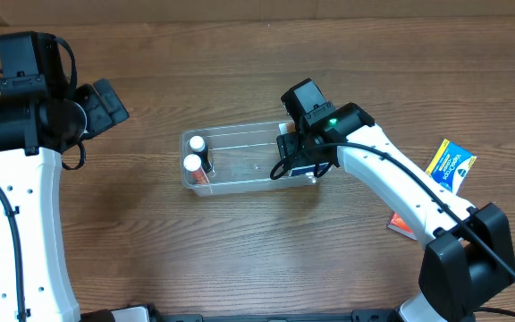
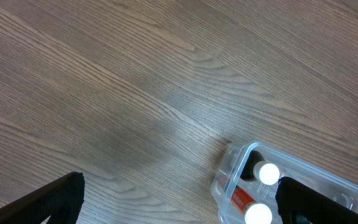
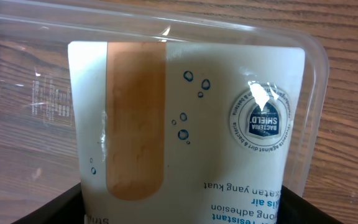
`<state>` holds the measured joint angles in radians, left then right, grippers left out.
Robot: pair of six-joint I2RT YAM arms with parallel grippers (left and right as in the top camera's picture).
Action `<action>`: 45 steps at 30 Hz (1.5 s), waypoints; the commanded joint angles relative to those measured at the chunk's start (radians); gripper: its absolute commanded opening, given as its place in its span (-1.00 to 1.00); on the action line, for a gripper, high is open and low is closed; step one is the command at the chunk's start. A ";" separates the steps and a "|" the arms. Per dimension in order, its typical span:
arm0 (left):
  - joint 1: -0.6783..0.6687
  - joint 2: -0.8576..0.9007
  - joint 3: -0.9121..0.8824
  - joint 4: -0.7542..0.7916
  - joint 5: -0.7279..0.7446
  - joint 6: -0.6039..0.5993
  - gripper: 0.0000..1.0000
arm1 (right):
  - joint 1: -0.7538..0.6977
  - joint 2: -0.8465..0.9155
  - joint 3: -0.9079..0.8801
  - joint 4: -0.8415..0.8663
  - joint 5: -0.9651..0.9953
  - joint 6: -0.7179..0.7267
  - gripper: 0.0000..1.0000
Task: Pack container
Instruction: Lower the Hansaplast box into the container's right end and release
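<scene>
The clear plastic container (image 1: 240, 134) lies in the middle of the table. Two white-capped bottles (image 1: 192, 164) stand at its left end, and they also show in the left wrist view (image 2: 268, 173). My right gripper (image 1: 299, 161) is at the container's right end, part open around a white adhesive bandage box (image 3: 216, 124). The box is inside the container's rim (image 3: 316, 93). My left gripper (image 1: 105, 103) is wide open and empty, above bare table to the left of the container (image 2: 229, 171).
A blue and yellow box (image 1: 450, 165) and a red and white box (image 1: 399, 224) lie on the table to the right, beside the right arm. The table is brown wood.
</scene>
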<state>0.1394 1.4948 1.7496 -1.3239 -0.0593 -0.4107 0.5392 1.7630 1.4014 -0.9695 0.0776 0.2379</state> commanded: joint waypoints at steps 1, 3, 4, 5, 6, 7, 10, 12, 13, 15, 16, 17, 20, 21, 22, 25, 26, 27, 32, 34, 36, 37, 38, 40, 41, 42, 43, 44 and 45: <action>0.004 0.006 0.013 -0.003 0.004 0.023 1.00 | 0.003 0.009 0.000 0.013 -0.001 -0.003 0.53; 0.004 0.006 0.013 -0.003 0.005 0.023 1.00 | 0.002 0.009 0.000 0.023 -0.001 -0.003 0.59; 0.004 0.006 0.013 -0.003 0.004 0.023 1.00 | 0.000 0.009 0.000 0.027 0.000 -0.003 0.61; 0.004 0.006 0.013 -0.003 0.004 0.023 1.00 | -0.002 0.009 0.000 0.030 0.000 -0.003 0.62; 0.004 0.006 0.013 -0.003 0.005 0.023 1.00 | -0.005 0.009 0.000 0.031 0.000 -0.003 0.64; 0.004 0.006 0.013 -0.003 0.005 0.023 1.00 | -0.008 0.009 0.000 0.033 0.000 -0.003 0.64; 0.004 0.006 0.013 -0.004 0.004 0.023 1.00 | -0.024 0.009 0.000 0.029 0.000 -0.003 0.64; 0.004 0.006 0.013 -0.004 0.004 0.023 1.00 | -0.031 0.009 0.000 0.024 0.000 -0.003 0.64; 0.004 0.006 0.013 -0.004 0.004 0.023 1.00 | -0.036 0.009 0.000 0.023 0.000 -0.003 0.64; 0.004 0.006 0.013 -0.004 0.004 0.023 1.00 | -0.042 0.009 0.000 0.022 -0.001 -0.003 0.64; 0.004 0.006 0.013 -0.004 0.004 0.023 1.00 | -0.043 0.009 0.000 0.022 -0.001 -0.003 0.64; 0.004 0.006 0.013 -0.004 0.004 0.023 1.00 | -0.043 0.009 0.000 0.022 -0.001 -0.003 0.65; 0.004 0.006 0.013 -0.005 0.004 0.023 1.00 | -0.043 0.010 0.000 0.023 -0.001 -0.003 0.65; 0.004 0.006 0.013 -0.005 0.004 0.023 1.00 | -0.043 0.011 0.000 0.023 0.000 -0.003 0.65; 0.004 0.006 0.013 -0.005 0.004 0.023 1.00 | -0.043 0.013 0.000 0.025 0.000 -0.003 0.65; 0.004 0.006 0.013 -0.005 0.005 0.023 1.00 | -0.043 0.016 0.000 0.042 0.000 -0.003 0.66; 0.004 0.006 0.013 -0.005 0.004 0.023 1.00 | -0.043 0.016 0.000 0.048 0.000 -0.003 0.66; 0.004 0.006 0.013 -0.005 0.004 0.023 1.00 | -0.043 0.016 0.000 0.053 0.000 -0.003 0.67; 0.004 0.006 0.013 -0.006 0.005 0.023 1.00 | -0.043 0.018 0.000 0.064 0.000 -0.003 0.75; 0.004 0.006 0.013 -0.006 0.004 0.023 1.00 | -0.043 0.019 0.000 0.064 0.000 -0.003 0.92; 0.004 0.006 0.013 -0.006 0.004 0.023 1.00 | -0.043 0.019 0.000 0.063 0.000 -0.003 1.00; 0.004 0.006 0.013 -0.007 0.004 0.023 1.00 | -0.043 0.019 0.000 0.061 0.000 -0.003 1.00; 0.004 0.006 0.013 -0.007 0.004 0.023 1.00 | -0.043 0.019 0.000 0.059 0.000 -0.003 1.00; 0.004 0.006 0.013 -0.007 0.005 0.023 1.00 | -0.043 0.019 0.000 0.054 0.000 -0.003 1.00; 0.004 0.006 0.013 -0.007 0.004 0.023 1.00 | -0.043 0.019 0.000 0.051 0.002 -0.003 1.00; 0.004 0.006 0.013 -0.007 0.004 0.023 1.00 | -0.043 0.019 0.000 0.047 0.014 -0.003 1.00; 0.004 0.006 0.013 -0.007 0.004 0.023 1.00 | -0.043 0.016 0.001 0.044 0.024 -0.002 1.00; 0.004 0.006 0.013 -0.007 0.004 0.024 1.00 | -0.043 0.006 0.003 0.038 0.031 0.002 1.00; 0.004 0.006 0.013 -0.007 0.004 0.031 1.00 | -0.045 -0.015 0.011 0.023 0.043 0.005 1.00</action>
<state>0.1394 1.4948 1.7496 -1.3281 -0.0593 -0.4107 0.4980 1.7744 1.4014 -0.9306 0.0860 0.2352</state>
